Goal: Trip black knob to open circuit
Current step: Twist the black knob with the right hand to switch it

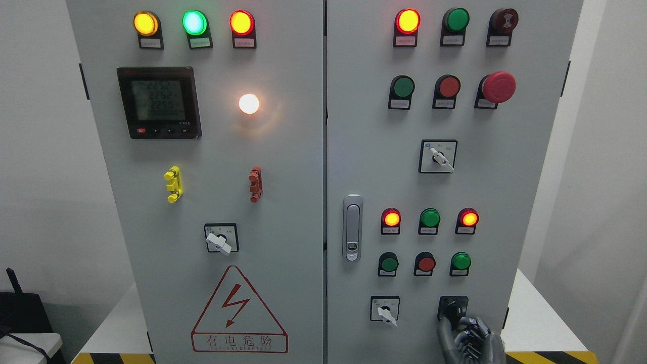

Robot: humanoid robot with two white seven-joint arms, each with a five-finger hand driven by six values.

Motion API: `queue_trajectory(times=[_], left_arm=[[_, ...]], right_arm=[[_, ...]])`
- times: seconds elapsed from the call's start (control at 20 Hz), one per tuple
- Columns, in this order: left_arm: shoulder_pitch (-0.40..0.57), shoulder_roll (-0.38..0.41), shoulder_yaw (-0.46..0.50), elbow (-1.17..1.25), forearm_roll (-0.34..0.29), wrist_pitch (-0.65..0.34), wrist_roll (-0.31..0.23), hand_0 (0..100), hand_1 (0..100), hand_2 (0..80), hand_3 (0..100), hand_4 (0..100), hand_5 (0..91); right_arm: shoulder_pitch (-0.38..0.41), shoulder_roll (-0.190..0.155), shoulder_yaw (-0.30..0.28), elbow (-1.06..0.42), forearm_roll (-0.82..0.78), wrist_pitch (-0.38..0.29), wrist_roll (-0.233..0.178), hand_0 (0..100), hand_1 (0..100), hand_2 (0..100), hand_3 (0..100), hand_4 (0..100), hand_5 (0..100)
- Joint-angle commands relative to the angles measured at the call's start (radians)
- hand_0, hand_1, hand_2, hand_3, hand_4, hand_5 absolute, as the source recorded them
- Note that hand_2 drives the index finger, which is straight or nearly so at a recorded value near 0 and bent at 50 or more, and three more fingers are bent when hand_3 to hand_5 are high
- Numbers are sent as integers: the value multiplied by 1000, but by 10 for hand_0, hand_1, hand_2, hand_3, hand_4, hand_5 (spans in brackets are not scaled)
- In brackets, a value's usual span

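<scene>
Right hand (pixel 467 336) at the black knob (pixel 453 309), bare panel face to its right up to the cabinet edge, white selector switch (pixel 386 313) near on its left, 3 round buttons (pixel 426 263) in a row above, door handle (pixel 352 227) farther up-left

Plain white wall (pixel 35 151) on L & R of frame, evenly lit w/ soft shadow. White platform (pixel 536 313) below, yellow/black hazard tape (pixel 551 358) along front edge. Black box (pixel 22 311) w/ antenna + white tabletop (pixel 30 346) at lower L.
</scene>
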Motion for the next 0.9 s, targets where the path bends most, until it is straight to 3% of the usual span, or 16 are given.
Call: queue_trajectory(times=[0.0, 0.85], left_arm=[[-8, 0, 0, 0, -34, 0, 1, 120, 389, 0, 0, 0, 0], [-8, 0, 0, 0, -32, 0, 1, 120, 389, 0, 0, 0, 0]], right_arm=[[-1, 0, 3, -2, -21, 1, 1, 515, 694, 618, 913, 937, 960], [-9, 0, 3, -3, -87, 2, 1, 517, 685, 622, 918, 939, 961]])
